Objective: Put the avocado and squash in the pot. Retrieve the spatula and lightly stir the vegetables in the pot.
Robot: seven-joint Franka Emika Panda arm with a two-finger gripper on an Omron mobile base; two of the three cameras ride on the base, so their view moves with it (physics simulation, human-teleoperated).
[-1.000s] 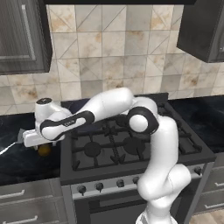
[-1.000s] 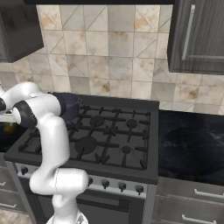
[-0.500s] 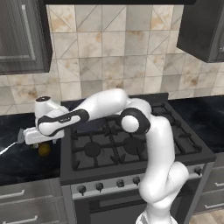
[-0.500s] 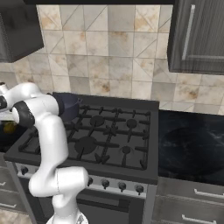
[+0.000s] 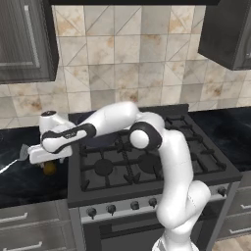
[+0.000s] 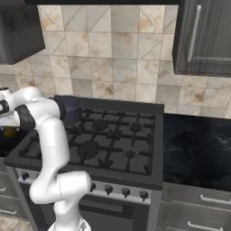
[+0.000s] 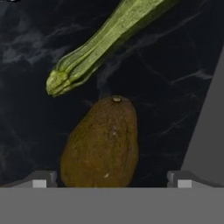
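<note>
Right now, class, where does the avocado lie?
The avocado lies on the dark counter left of the stove, in the hand view between the open jaws, with the squash just beyond it, apart.

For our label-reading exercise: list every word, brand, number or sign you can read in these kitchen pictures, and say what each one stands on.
None: no readable text shows in any view.
The stove knobs carry no markings that can be made out.
The avocado, the squash and the dark counter are bare of labels.
The wall tiles and cabinets show pattern only, no lettering.
</note>
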